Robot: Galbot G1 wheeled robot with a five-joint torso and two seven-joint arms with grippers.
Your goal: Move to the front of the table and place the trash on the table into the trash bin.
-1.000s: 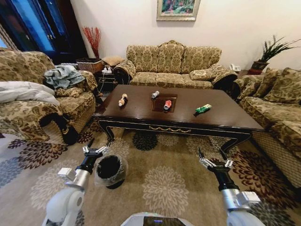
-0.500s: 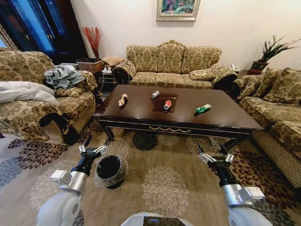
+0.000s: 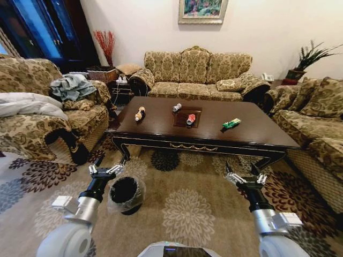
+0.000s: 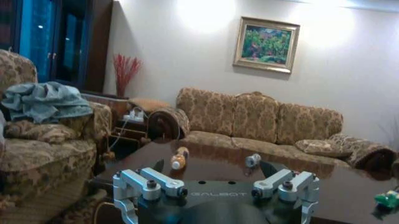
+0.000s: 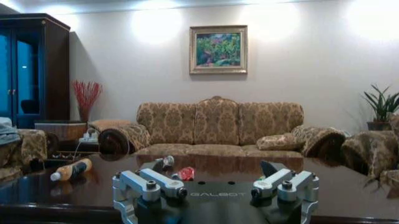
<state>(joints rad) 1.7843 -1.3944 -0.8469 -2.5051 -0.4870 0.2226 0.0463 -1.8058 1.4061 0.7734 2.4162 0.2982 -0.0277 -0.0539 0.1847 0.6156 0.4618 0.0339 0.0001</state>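
Note:
The dark glossy table (image 3: 257, 128) stands ahead across the rug. On it lie the trash items: a tan bottle (image 3: 140, 113) at the left, a silver can (image 3: 176, 107), a red crushed can (image 3: 191, 119) on the centre inlay, and a green wrapper (image 3: 231, 124) at the right. The black trash bin (image 3: 126, 194) with its clear bag sits on the rug, just right of my left gripper (image 3: 105, 170). My right gripper (image 3: 246, 179) hovers over the rug short of the table's right front leg. Both are open and hold nothing. The left wrist view shows the left gripper (image 4: 213, 167), the tan bottle (image 4: 180, 158) and the silver can (image 4: 252, 160). The right wrist view shows the right gripper (image 5: 212, 168) and the red can (image 5: 186, 174).
Patterned sofas ring the table: one behind it (image 3: 198, 72), an armchair with clothes at the left (image 3: 48, 118), another sofa at the right (image 3: 316, 123). A cluttered side table (image 3: 115, 80) stands at the back left. Open flowered rug (image 3: 187, 209) lies between me and the table.
Both arms have shifted slightly: the left gripper has risen, and the right gripper has risen a little toward the table. The table and trash have not moved.

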